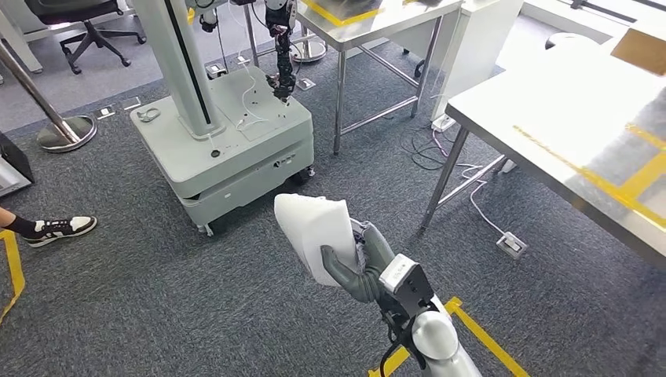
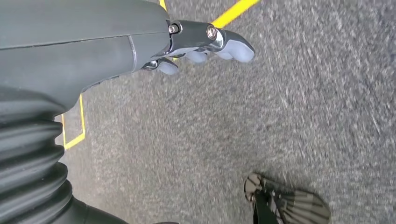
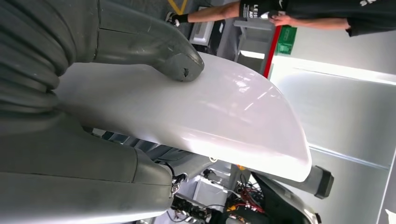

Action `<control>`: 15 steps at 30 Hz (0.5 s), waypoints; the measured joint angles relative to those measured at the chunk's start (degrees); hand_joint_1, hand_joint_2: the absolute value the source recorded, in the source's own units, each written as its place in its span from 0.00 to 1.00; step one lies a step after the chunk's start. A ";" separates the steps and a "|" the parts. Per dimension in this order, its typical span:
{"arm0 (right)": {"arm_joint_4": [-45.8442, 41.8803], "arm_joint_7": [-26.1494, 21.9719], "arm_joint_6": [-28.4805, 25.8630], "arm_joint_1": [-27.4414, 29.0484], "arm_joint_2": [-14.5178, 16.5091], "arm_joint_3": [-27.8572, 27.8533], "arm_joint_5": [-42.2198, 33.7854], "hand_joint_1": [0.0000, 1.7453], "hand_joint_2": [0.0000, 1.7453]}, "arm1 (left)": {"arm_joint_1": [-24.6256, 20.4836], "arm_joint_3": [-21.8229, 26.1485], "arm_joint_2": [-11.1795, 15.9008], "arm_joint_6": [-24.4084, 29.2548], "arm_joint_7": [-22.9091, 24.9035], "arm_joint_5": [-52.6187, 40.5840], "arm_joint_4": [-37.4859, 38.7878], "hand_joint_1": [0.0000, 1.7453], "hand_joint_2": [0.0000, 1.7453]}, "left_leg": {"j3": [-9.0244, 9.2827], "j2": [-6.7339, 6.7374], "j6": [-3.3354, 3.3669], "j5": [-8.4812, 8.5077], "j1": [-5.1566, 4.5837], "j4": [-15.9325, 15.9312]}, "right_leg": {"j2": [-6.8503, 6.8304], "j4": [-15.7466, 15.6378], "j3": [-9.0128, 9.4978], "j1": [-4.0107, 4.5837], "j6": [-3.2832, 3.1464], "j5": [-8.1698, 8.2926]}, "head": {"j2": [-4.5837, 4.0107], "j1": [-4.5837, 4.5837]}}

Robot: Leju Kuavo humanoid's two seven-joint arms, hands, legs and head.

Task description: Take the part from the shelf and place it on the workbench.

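One white part (image 1: 314, 236), centre of the head view, gripped by the right hand (image 1: 357, 263) from lower right, thumb across its face. Workbench (image 1: 550, 126) off at upper right. Left hand (image 2: 196, 44) empty, fingers loosely curled above carpet.

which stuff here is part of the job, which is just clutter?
Job:
- white part, gripped by right hand
- workbench, robot's right

Clutter:
- grey wheeled base with column
- steel table behind it
- floor cables
- person's shoe
- left hand, holding nothing
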 joint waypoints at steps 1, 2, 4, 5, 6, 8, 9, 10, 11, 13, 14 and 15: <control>0.00 0.07 0.04 0.07 0.00 0.00 -0.12 1.00 1.00 | 0.06 0.02 0.03 0.05 0.15 0.00 0.01 0.00 1.00 | -0.05 0.37 0.06 -0.01 -0.11 0.03 | -0.08 2.73 -1.23 0.00 0.02 -0.83 | 0.00 -0.01; 0.00 0.10 0.09 0.13 -0.01 0.00 -0.28 1.00 1.00 | 0.10 0.06 0.04 0.09 0.27 0.00 0.01 0.00 1.00 | -0.08 0.73 0.09 -0.03 -0.19 0.08 | -0.12 3.56 -1.52 0.01 -0.05 -0.65 | 0.00 -0.01; 0.00 0.09 0.11 0.15 -0.02 0.00 -0.70 1.00 1.00 | 0.10 0.21 0.05 0.13 0.37 0.00 0.02 0.00 1.00 | -0.07 1.35 0.09 -0.07 -0.30 0.18 | -0.48 -1.33 1.29 0.12 -0.42 2.24 | 0.00 -0.01; 0.00 0.06 0.14 0.08 -0.03 0.00 -0.86 1.00 1.00 | 0.08 0.29 0.05 0.13 0.38 0.00 0.02 0.00 1.00 | -0.04 1.60 0.03 -0.11 -0.34 0.23 | -1.10 -5.59 3.55 0.29 -0.74 3.70 | 0.00 -0.02; 0.00 0.03 0.22 0.00 -0.03 0.00 -0.95 1.00 1.00 | 0.06 0.37 0.05 0.13 0.38 0.00 0.02 0.00 1.00 | -0.03 1.81 -0.12 -0.19 -0.43 0.29 | -1.60 -9.16 5.43 0.51 -1.03 4.75 | 0.00 -0.04; -0.01 -0.07 0.47 -0.13 -0.02 0.00 -1.05 1.00 1.00 | 0.04 0.45 0.10 0.16 0.40 0.01 0.02 0.00 1.00 | -0.03 2.14 -0.64 -0.27 -0.51 0.32 | -2.07 -12.42 6.95 0.89 -1.52 5.21 | 0.00 -0.07; -0.02 -0.08 0.59 -0.14 -0.02 0.00 -1.08 1.00 1.00 | 0.02 0.50 0.12 0.18 0.43 0.02 0.02 0.00 1.00 | -0.01 2.33 -0.96 -0.26 -0.51 0.25 | -1.74 -12.51 6.91 0.99 -1.74 5.33 | 0.00 -0.07; -0.02 -0.10 0.68 -0.17 -0.03 0.00 -1.13 1.00 1.00 | 0.00 0.57 0.17 0.20 0.45 0.02 0.01 0.00 1.00 | -0.06 2.45 -1.29 -0.28 -0.47 0.22 | -1.49 -12.71 6.93 0.89 -2.06 5.52 | 0.00 -0.06; -0.02 -0.10 0.78 -0.22 -0.03 0.01 -1.16 1.00 1.00 | -0.01 0.66 0.22 0.21 0.45 0.02 0.01 0.00 1.00 | -0.19 2.25 -1.61 -0.53 -0.41 0.49 | -1.27 -12.99 7.02 0.79 -2.36 5.71 | 0.00 -0.07; -0.02 -0.10 0.92 -0.50 -0.02 0.08 -1.20 1.00 1.00 | -0.03 0.81 0.27 0.22 0.42 0.02 0.03 0.00 1.00 | -1.71 1.16 -2.18 -2.68 -0.30 3.84 | -0.92 -13.51 7.24 0.46 -2.94 6.14 | 0.00 -0.22; -0.02 -0.10 0.95 -0.64 -0.01 0.15 -1.21 1.00 1.00 | -0.01 0.85 0.28 0.22 0.41 0.02 0.06 0.00 1.00 | -3.18 0.55 -2.40 -4.46 -0.19 7.14 | -0.73 -13.56 7.24 0.43 -3.07 6.19 | 0.00 -0.28; -0.02 -0.09 0.95 -0.74 -0.01 0.20 -1.21 1.00 1.00 | 0.02 0.86 0.28 0.22 0.42 -0.01 0.08 0.00 1.00 | -4.94 0.23 -2.56 -6.22 -0.10 10.93 | -0.52 -13.54 7.18 0.41 -3.17 6.21 | 0.00 -0.33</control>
